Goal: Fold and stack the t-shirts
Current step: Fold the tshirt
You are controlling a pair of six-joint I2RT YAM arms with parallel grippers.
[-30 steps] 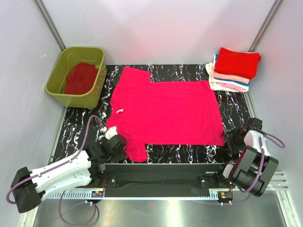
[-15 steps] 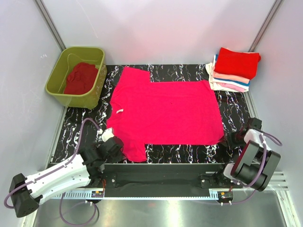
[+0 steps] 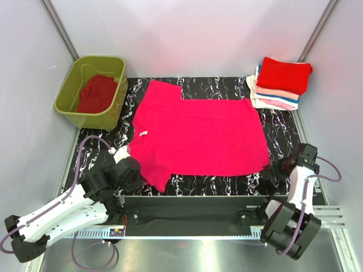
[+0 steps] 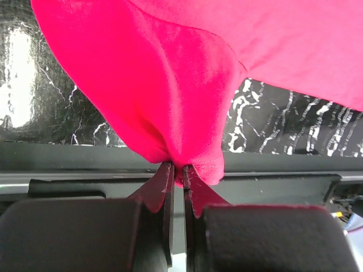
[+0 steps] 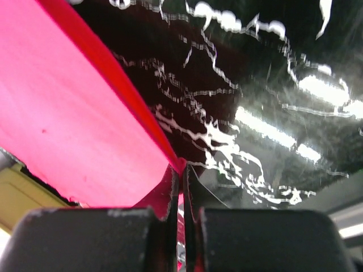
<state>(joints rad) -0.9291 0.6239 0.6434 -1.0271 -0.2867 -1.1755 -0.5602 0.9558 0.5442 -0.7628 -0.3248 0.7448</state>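
Observation:
A magenta-pink t-shirt [image 3: 198, 133] lies spread on the black marbled table [image 3: 281, 127], neck label to the left. My left gripper [image 3: 135, 170] is shut on its near-left sleeve; in the left wrist view the bunched sleeve cloth [image 4: 170, 107] hangs from the closed fingertips [image 4: 177, 169]. My right gripper [image 3: 274, 168] is shut on the shirt's near-right hem corner; the right wrist view shows the hem edge [image 5: 127, 93] running into the closed jaws [image 5: 181, 169]. A stack of folded t-shirts [image 3: 281, 82], red on top over pale pink and white, sits at the back right.
An olive-green tub [image 3: 91, 90] at the back left holds a crumpled dark red shirt [image 3: 96, 93]. A dark rail [image 3: 193, 204] runs along the table's near edge between the arm bases. Pale enclosure walls stand close on both sides.
The right gripper has closed on the shirt's near-right corner. The left arm has drawn back to the left with the sleeve, pulling that sleeve narrower and the shirt's near edge with it.

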